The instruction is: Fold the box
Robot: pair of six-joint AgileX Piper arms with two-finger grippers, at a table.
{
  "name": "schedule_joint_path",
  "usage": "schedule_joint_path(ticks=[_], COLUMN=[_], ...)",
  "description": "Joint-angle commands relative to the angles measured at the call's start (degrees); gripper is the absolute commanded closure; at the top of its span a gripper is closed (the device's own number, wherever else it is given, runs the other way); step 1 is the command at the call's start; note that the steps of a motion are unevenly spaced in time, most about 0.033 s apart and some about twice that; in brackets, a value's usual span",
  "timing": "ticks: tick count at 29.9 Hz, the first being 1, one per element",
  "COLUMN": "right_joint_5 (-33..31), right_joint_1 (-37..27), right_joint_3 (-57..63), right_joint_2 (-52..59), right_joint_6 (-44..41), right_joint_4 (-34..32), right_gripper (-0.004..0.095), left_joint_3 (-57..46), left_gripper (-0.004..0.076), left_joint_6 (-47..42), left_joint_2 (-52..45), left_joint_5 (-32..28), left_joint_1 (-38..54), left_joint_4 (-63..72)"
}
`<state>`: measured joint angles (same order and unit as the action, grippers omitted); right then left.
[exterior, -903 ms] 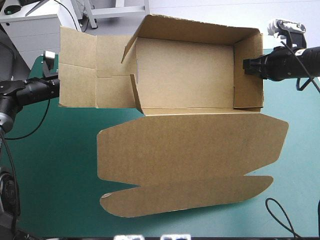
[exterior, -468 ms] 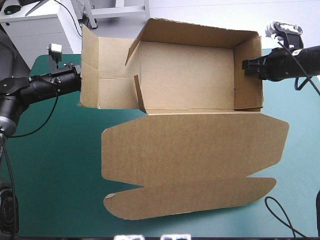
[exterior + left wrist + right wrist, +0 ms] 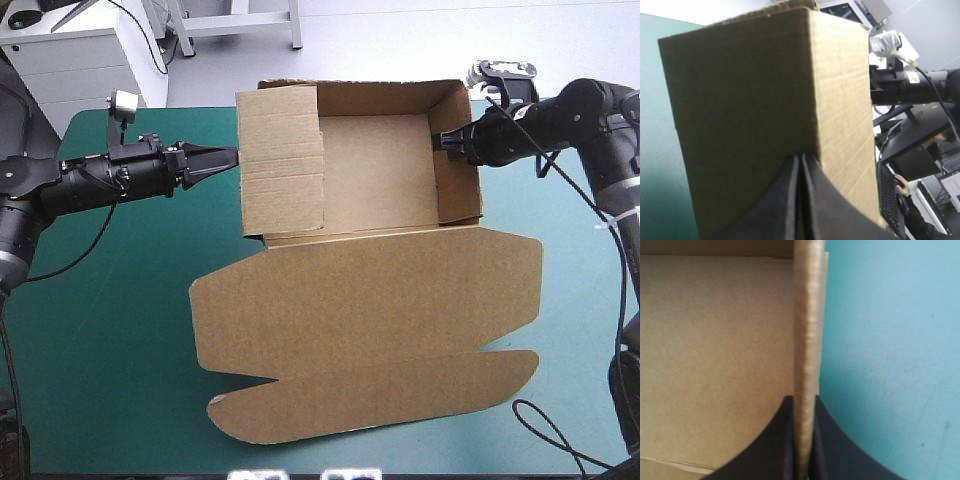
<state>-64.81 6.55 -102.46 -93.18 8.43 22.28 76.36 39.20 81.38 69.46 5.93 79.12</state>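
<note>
Far left, above the teal-green table cover (image 3: 100, 300): left gripper (image 3: 228, 154) of two broad black fingers, pressed to a single point with no board between, tips touching the outer face of the wide brown left end flap (image 3: 283, 160). Flap raised off the table and tipped rightward over the left part of the tray. From the left wrist, one shaded face toward the fingers and a lit face bent away along a crease. Contact of its free edge with the tray floor: not discernible.

Middle: the box (image 3: 380, 170), a cut sheet of brown corrugated board, at the far middle of the table, open as a tray, far wall upright, floor bare. Nearer, joined along the tray's near edge, the broad flat lid (image 3: 370, 300) lying on the cover, with its long rounded tuck strip (image 3: 380, 395) nearest the robot.

Right: right gripper (image 3: 804, 401), black fingers clamped on the upright right end wall (image 3: 460, 180). Board edge sandwiched between them in the right wrist view, tray floor on one side, bare cover on the other.

Step in hand, by the look of it: forming the left end wall, with the right end held as an anchor. Next move, probably: push the flap on over and down inside the tray until seated against the floor. Calls for tips riding up over the crease, pressing downward rather than sideways, plus a firm right hold to stop the light tray sliding or skewing.
</note>
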Motion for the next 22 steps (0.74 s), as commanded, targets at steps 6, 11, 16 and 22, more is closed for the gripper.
schedule_joint_path(ticks=[6,11,16,22], right_joint_5=[7.2,7.9,8.5,8.7], right_joint_1=[1.5,1.5,1.5,1.5], right_joint_3=[-1.8,-1.8,-1.8,-1.8], right_joint_2=[2.0,2.0,1.9,1.9], right_joint_6=[-1.9,-2.6,-2.8,-3.0], right_joint_4=[2.1,1.7,1.7,1.7], right_gripper=[0.0925,0.0925,0.0925,0.0925], left_joint_3=[1.8,1.8,1.8,1.8], left_gripper=[0.0731,0.0731,0.0728,0.056], left_joint_6=[-2.7,-2.5,-2.7,-2.7], left_joint_2=[-2.5,-2.5,-2.5,-2.5], left_joint_5=[4.4,4.4,4.4,4.4], left_joint_1=[-0.4,-0.4,-0.4,-0.4], left_joint_4=[-1.6,-1.5,-4.2,-5.8])
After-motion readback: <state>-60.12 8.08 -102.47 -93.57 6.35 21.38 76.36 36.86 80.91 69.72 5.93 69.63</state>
